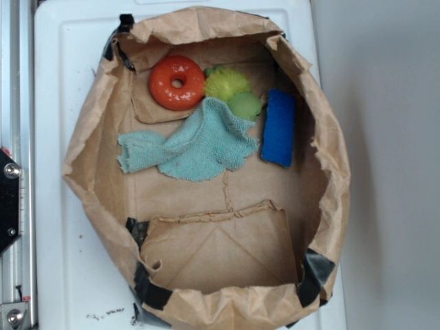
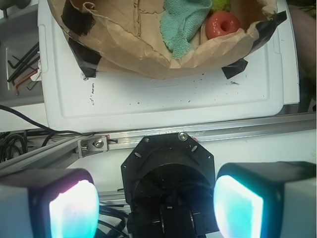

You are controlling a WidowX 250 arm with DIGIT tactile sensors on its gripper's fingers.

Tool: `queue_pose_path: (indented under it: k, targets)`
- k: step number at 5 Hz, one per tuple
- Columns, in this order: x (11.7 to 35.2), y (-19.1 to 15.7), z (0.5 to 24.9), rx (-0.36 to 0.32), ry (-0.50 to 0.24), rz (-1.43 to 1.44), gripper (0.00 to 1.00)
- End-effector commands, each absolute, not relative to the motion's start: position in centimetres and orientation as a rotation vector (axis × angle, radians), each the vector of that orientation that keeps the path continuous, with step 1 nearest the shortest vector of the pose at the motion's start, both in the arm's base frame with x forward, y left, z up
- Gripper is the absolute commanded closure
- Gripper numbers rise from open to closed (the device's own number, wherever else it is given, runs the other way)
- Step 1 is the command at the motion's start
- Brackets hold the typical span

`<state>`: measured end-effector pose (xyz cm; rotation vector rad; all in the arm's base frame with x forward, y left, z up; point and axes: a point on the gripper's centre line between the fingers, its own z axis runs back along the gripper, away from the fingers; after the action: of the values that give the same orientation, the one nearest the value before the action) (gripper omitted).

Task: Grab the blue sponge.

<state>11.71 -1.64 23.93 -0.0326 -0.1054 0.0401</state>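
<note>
The blue sponge (image 1: 278, 128) lies flat inside the brown paper bag (image 1: 96, 137), against its right wall, long side running front to back. It does not show in the wrist view. My gripper (image 2: 156, 208) is out of the exterior view; in the wrist view it hangs well away from the bag, above the black robot base (image 2: 168, 173). Its two glowing pads (image 2: 74, 210) stand wide apart with nothing between them, so it is open.
Inside the bag are an orange ring (image 1: 177, 82), a yellow-green soft lump (image 1: 232, 89) and a pale teal cloth (image 1: 196, 144) beside the sponge. The bag sits on a white tray (image 1: 62, 69). A metal rail (image 2: 198, 136) runs between base and tray.
</note>
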Motion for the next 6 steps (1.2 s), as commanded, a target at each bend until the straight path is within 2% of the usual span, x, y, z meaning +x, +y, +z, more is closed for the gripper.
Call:
queue_pose_path:
  k: [1,2,3,4,5,6]
  targets:
    - [11.9,-1.7,24.3,-0.034,-0.118,0.038,0.0]
    - [16.3,3.1,24.5,-0.108,-0.193,0.077,0.0]
    - [20.7,4.0,23.7,-0.096,-0.25,0.187,0.0]
    - [25.5,5.5,22.0,-0.044,-0.276,0.273,0.0]
    - [27.8,6.7,21.3,-0.071,-0.286,0.298,0.0]
    - [29.0,6.4,20.1,-0.054,-0.32,0.267,0.0]
